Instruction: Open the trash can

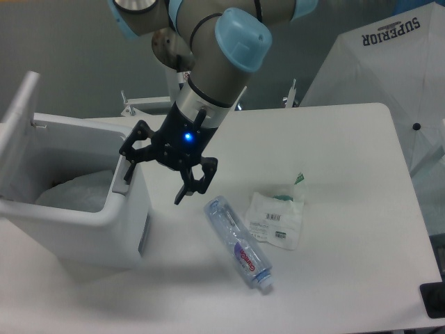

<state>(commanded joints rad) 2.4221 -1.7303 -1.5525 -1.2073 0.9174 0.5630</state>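
1. Leftward on the white table (pixel 348 229) stands the trash can (pixel 76 229), a big white boxy bin with rounded corners, far larger than anything else on the surface.
2. Its flat lid (pixel 17 132) is raised and stands nearly upright along the bin's far-left side, so the mouth is open to view.
3. Inside the bin lies something pale and crumpled, a liner or bag (pixel 73 191) by the look of it; what lies beneath it cannot be told.
4. The gripper (pixel 156 174) hangs at the bin's right rim, its two black fingers spread wide apart: one finger sits at or just over the rim edge, the other points down on the table side, clear of the bin. Nothing is held between them. A blue light glows on the gripper's wrist.
5. Just beside the bin, to its right, a clear plastic bottle (pixel 238 242) lies on its side, with a label on its body and its cap end toward the front edge of the table. Whether it holds any liquid cannot be told.
6. Near the bottle, further right, lies a flat white packet (pixel 277 217) with a barcode label and a green-printed corner; the two are close but not touching.
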